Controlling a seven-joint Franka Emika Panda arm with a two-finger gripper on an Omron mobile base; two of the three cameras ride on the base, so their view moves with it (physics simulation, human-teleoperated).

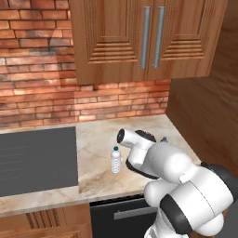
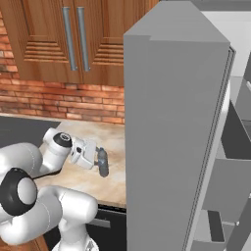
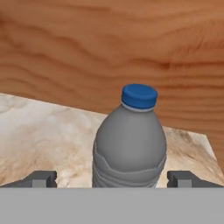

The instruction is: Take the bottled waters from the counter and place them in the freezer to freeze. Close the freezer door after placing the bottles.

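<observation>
Grey bottle (image 3: 130, 144) upright, cap up, between open jaws.

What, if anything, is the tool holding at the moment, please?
Nothing: the tool stands open around the upright dark grey bottle, fingertips apart on either side.

My arm (image 1: 186, 186) is glossy white, built of rounded bulging segments with dark bands at the joints; my gripper (image 3: 112, 179) ends in small dark grey, blocky fingertips (image 3: 41, 178).
</observation>
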